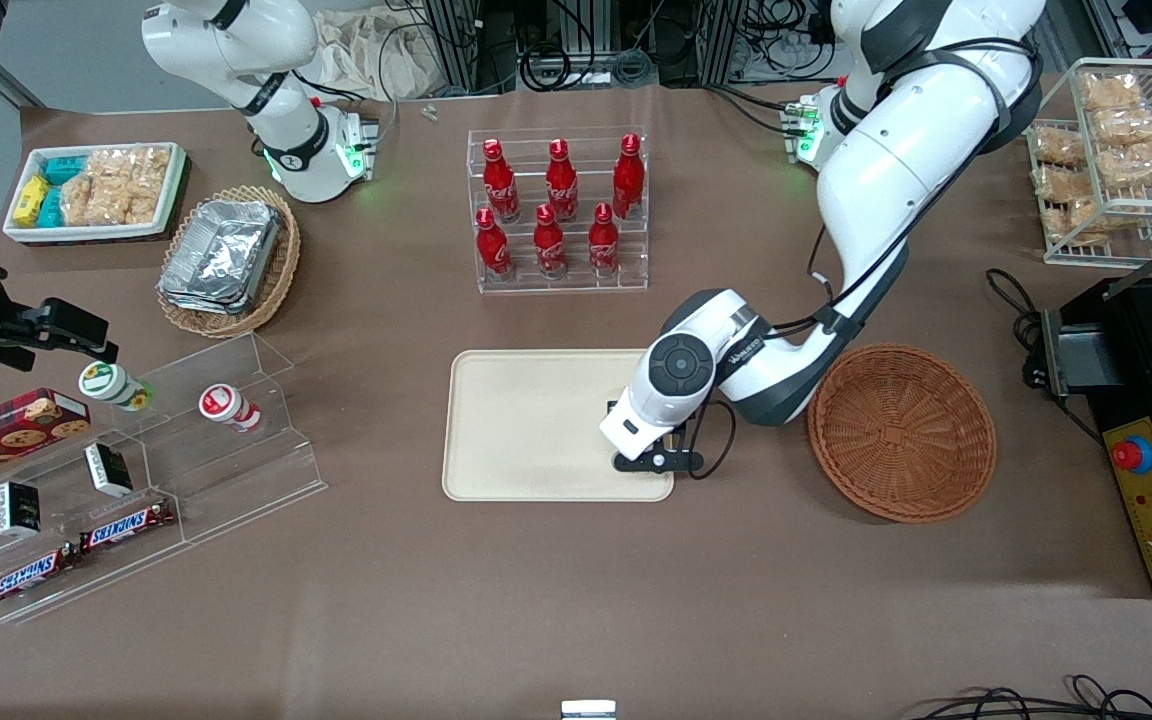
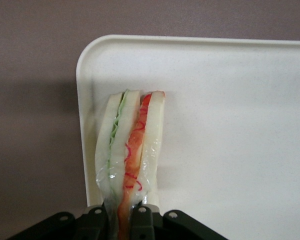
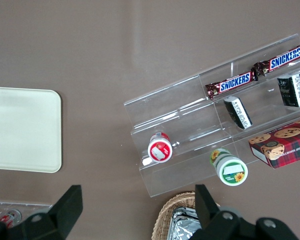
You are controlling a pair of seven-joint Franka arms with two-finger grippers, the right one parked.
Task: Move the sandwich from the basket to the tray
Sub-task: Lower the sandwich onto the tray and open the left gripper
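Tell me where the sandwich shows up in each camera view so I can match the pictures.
Front view: not visible; the tool hangs over the tray at its end nearer the basket, hiding it.
Left wrist view: the sandwich stands on edge in the tool, over a rounded corner of the tray.
Right wrist view: not in it.
Shared landmark: the tray, seen in all three.

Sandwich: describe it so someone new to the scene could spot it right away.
Find the cream tray in the middle of the table, between the bottle rack and the front camera. At the tray's end nearest the round brown basket, the working arm's claw is shut on the sandwich over the tray. It is the only pale bread wedge, with green and red filling.
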